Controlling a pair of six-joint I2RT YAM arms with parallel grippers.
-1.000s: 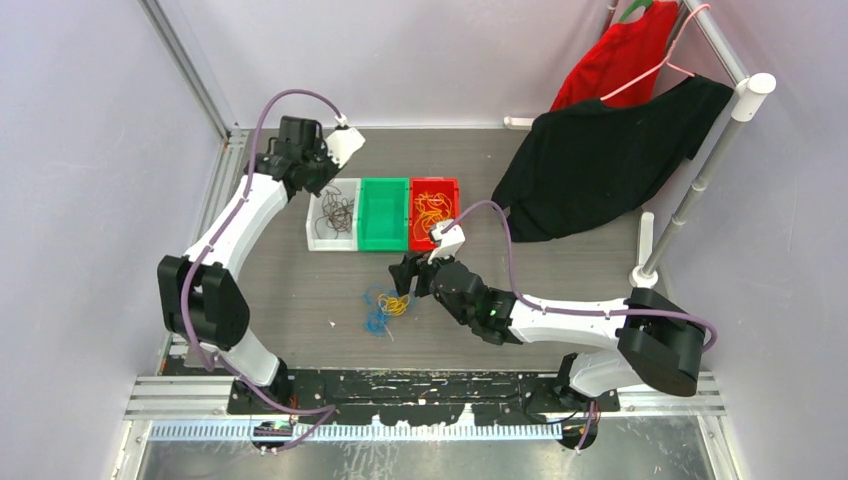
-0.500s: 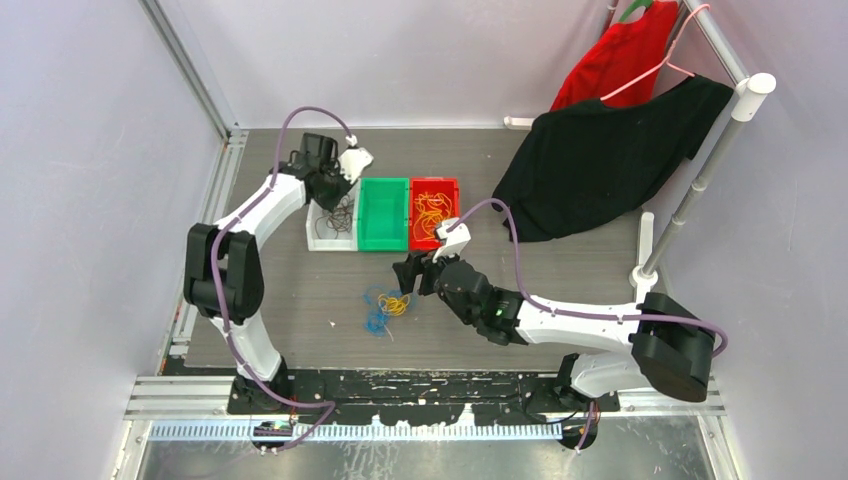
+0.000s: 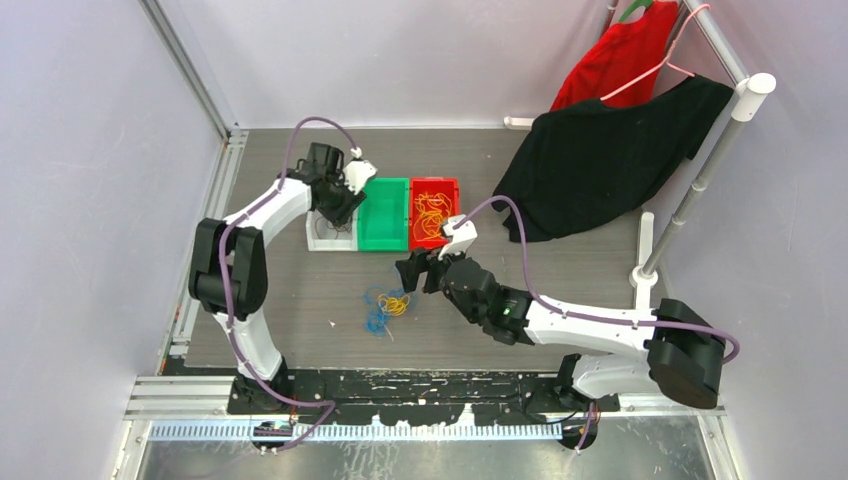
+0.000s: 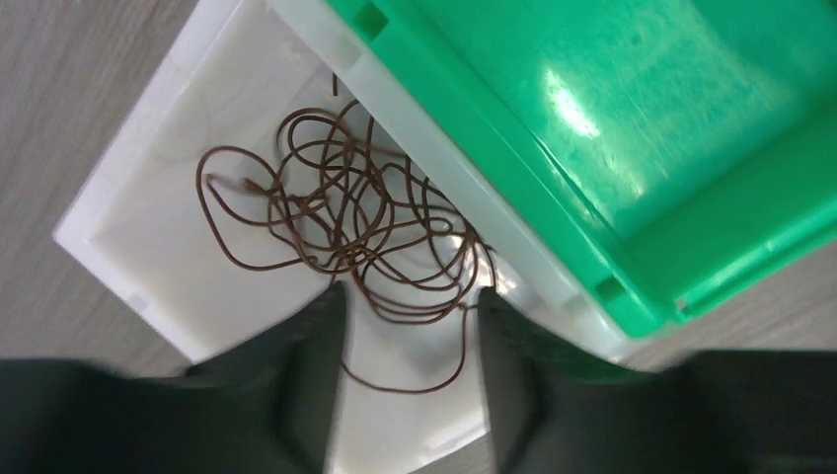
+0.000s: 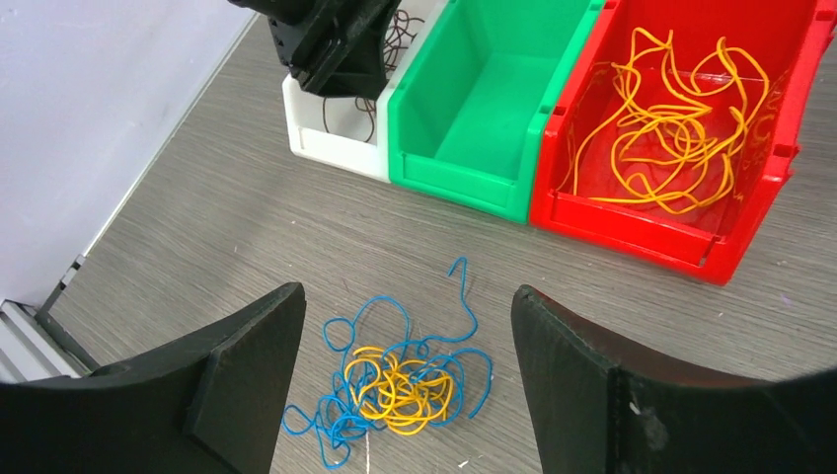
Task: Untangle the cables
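1. Sorting was mid-course: a brown cable [image 4: 345, 212] lay coiled in the white bin [image 4: 148, 247], yellow cables [image 5: 661, 138] filled the red bin [image 5: 681, 242], and a blue-and-yellow tangle [image 5: 395, 385] sat on the surface [image 5: 247, 227].
2. The left hand [image 4: 410, 296], its arm reaching far forward, hung over the white bin with fingers parted, pinching nothing.
3. The right hand [image 5: 407, 306], spread wide, hovered above the tangle; the next move likely calls for lowering and pinching a single strand.

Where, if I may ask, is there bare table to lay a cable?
Bare tabletop lies left of the tangle, nearer than the white bin, and behind the green bin and red bin. Crowded: around the tangle, by the right gripper.
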